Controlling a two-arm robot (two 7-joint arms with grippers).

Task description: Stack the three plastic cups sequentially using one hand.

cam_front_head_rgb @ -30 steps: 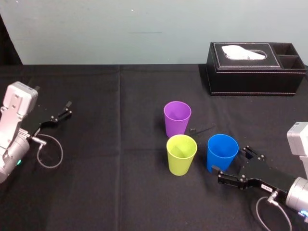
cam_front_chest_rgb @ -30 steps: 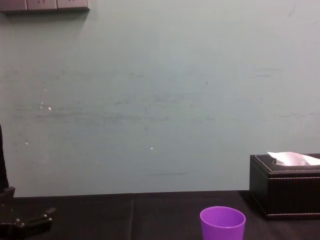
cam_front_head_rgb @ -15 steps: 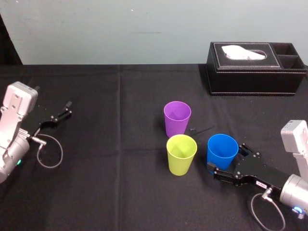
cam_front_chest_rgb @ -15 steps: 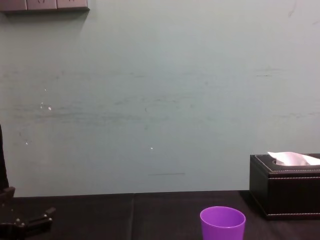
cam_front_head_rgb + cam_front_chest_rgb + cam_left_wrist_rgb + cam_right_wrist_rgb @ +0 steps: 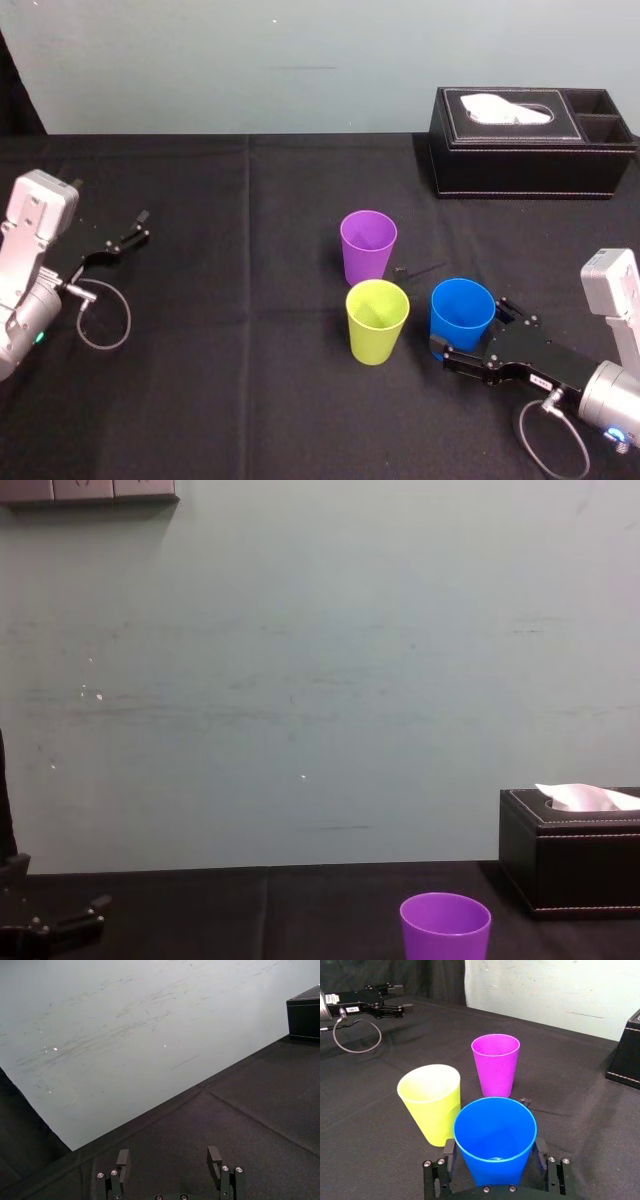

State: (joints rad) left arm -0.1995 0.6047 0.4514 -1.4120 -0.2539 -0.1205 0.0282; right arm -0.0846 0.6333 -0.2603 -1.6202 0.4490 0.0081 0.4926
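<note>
Three plastic cups stand upright and apart on the black table. The purple cup (image 5: pixel 368 245) (image 5: pixel 495 1062) (image 5: pixel 445 926) is farthest back. In front of it is the yellow-green cup (image 5: pixel 377 320) (image 5: pixel 431 1101), with the blue cup (image 5: pixel 462 315) (image 5: pixel 495 1137) to its right. My right gripper (image 5: pixel 468 327) (image 5: pixel 495 1150) lies low on the table, open. One finger sits on each side of the blue cup's lower wall, close to it. My left gripper (image 5: pixel 138 228) (image 5: pixel 169 1157) is open and holds nothing, parked far left.
A black leather tissue box (image 5: pixel 530 140) (image 5: pixel 570 865) stands at the back right. A small black bit (image 5: pixel 400 270) lies on the cloth just right of the purple cup. A grey cable loop (image 5: pixel 100 315) lies by the left arm.
My right gripper slid forward and left along the table until its fingers came alongside the blue cup. The cups and the left arm stayed put.
</note>
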